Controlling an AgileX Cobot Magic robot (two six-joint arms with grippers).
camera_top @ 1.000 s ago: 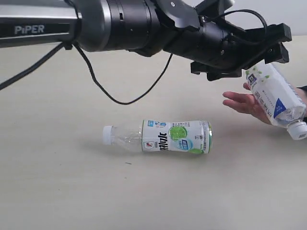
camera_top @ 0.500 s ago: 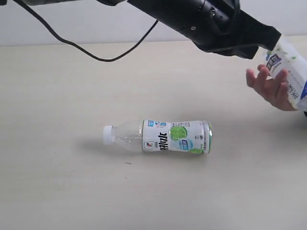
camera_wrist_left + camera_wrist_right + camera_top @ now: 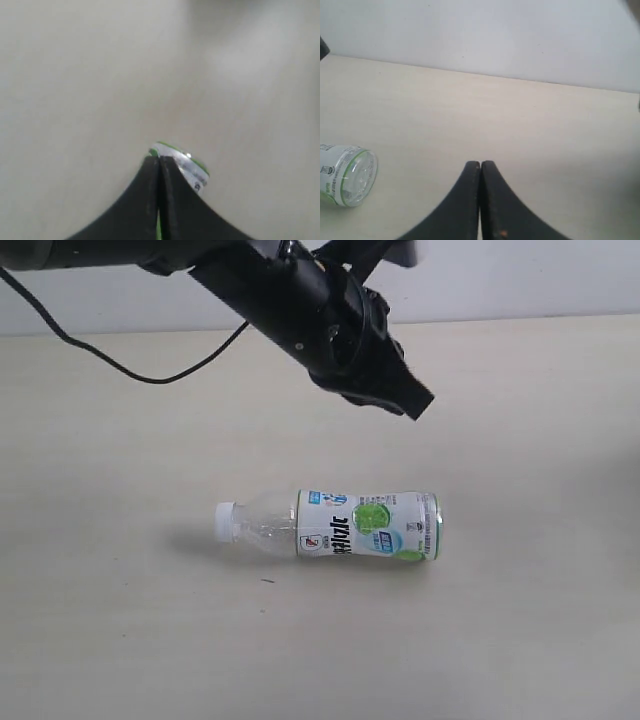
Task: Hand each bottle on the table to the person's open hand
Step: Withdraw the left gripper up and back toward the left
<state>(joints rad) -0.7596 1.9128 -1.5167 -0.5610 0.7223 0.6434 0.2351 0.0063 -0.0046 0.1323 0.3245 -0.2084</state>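
Since the earlier frame the person's hand has gone from the right edge, and the left end effector point(image 3: 418, 403) has swung back to hang over the middle of the counter point(image 3: 110, 630), clenched on nothing.

In the exterior view the lime-label bottle point(image 3: 345, 525) lies on its side below it, white cap to the left, untouched.

The left wrist view is blurred. What peeks past the pressed-together fingertips is probably that bottle's base.

In the right wrist view the right end effector point(image 3: 480, 166) is likewise clenched and empty.

To take the bottle well, the left fingers should open first, then come down across the labelled body, since it may roll.

The counter is pale, smooth and lightly specked, and a plain white wall point(image 3: 495, 35) stands behind.
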